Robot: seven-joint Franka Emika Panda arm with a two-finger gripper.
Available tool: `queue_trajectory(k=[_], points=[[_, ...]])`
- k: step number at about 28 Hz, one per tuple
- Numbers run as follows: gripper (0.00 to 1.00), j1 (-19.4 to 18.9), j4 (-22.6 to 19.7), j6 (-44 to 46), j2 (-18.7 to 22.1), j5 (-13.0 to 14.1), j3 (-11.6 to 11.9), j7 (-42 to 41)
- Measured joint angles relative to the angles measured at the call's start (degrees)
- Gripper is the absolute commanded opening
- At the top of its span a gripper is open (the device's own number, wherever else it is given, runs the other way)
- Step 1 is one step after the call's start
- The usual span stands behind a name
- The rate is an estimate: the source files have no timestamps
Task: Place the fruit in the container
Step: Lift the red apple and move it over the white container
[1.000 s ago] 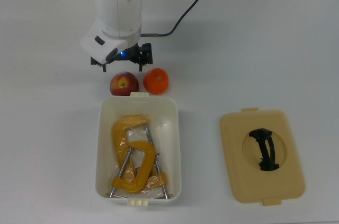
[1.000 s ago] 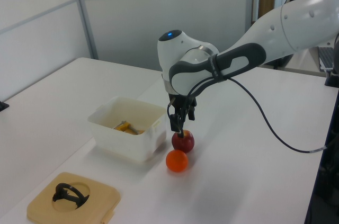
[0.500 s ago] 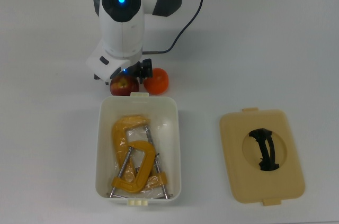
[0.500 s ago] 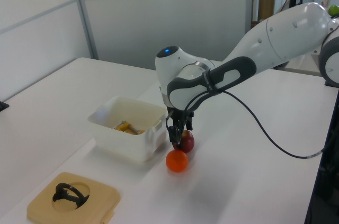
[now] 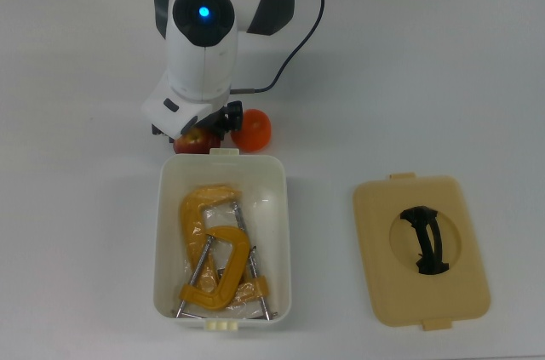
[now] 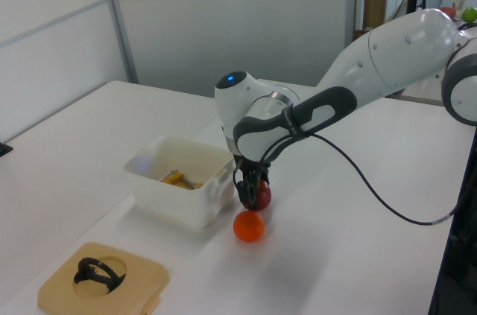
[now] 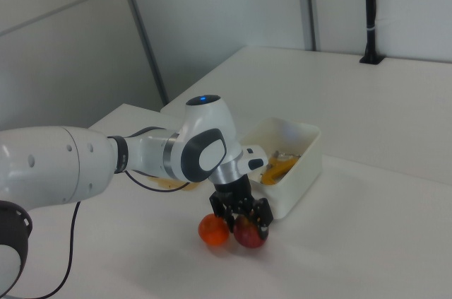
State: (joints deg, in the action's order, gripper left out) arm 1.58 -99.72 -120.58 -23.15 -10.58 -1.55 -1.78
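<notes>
The end effector sat low over the red apple with its fingers spread to either side of it, on the bench just outside the white container and right beside the orange fruit, while yellow clamps lay inside the container.

The white worktop is seen straight down from overhead in the top view. It is viewed obliquely from opposite sides in the left view and right view (both from above worktop height). The deep white rectangular plastic tub is shared by all three views.
</notes>
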Motion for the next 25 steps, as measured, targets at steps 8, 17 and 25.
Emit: queue_trajectory(k=[8, 17, 25], points=[[0.14, 0.33, 7.83, 6.33, 2.28, 5.87, 0.21, -0.13], [0.18, 0.58, 12.46, 3.82, 3.62, 9.72, 0.43, 0.82], [0.93, 0.44, 12.46, -5.43, 1.83, 9.76, 0.34, 4.82]])
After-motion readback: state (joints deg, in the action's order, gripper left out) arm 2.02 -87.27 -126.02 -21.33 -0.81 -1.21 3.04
